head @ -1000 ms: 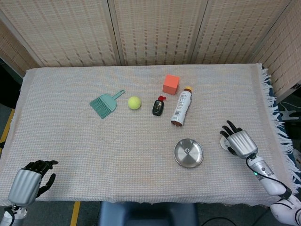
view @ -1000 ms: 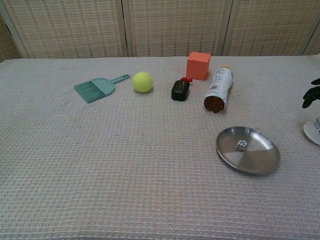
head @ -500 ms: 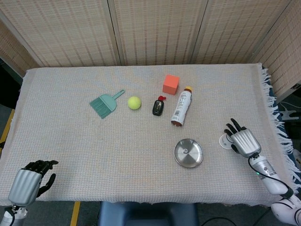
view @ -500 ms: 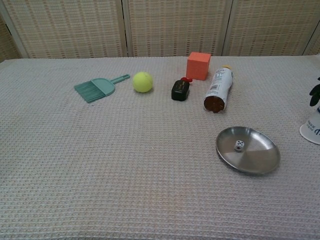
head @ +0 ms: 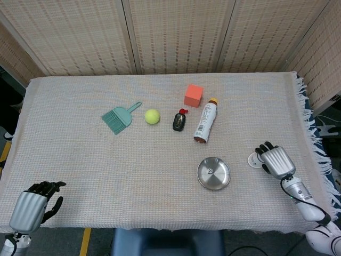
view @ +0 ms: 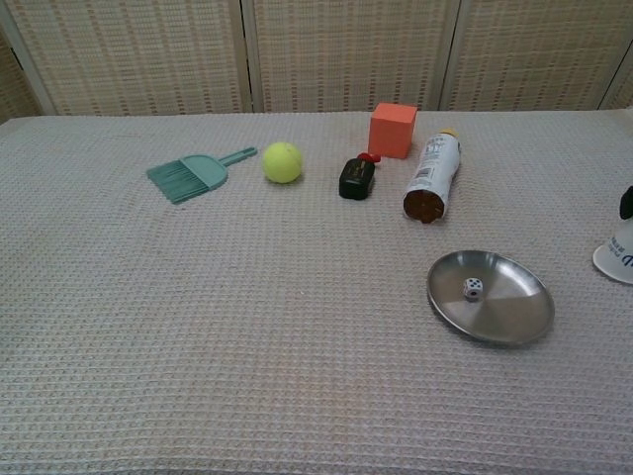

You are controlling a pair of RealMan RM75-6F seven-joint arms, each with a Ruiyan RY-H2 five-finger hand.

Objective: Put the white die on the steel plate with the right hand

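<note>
The white die (head: 211,171) (view: 473,288) lies inside the round steel plate (head: 219,180) (view: 509,315), near its middle, at the right front of the table. My right hand (head: 276,161) hovers to the right of the plate, apart from it, with its dark fingers curled around a white cup (head: 254,160) (view: 617,260). In the chest view only a dark fingertip (view: 627,202) shows at the right edge. My left hand (head: 32,208) hovers at the near left corner, empty, fingers loosely apart.
Behind the plate lies a white bottle (head: 204,122) (view: 431,176) on its side. Further back are an orange cube (head: 193,95), a small black bottle (head: 179,120), a yellow-green ball (head: 152,116) and a teal dustpan brush (head: 118,117). The fringed cloth edge (head: 313,138) runs along the right.
My right hand has barely moved. The die has shifted slightly inside the plate. The left hand has not moved.
</note>
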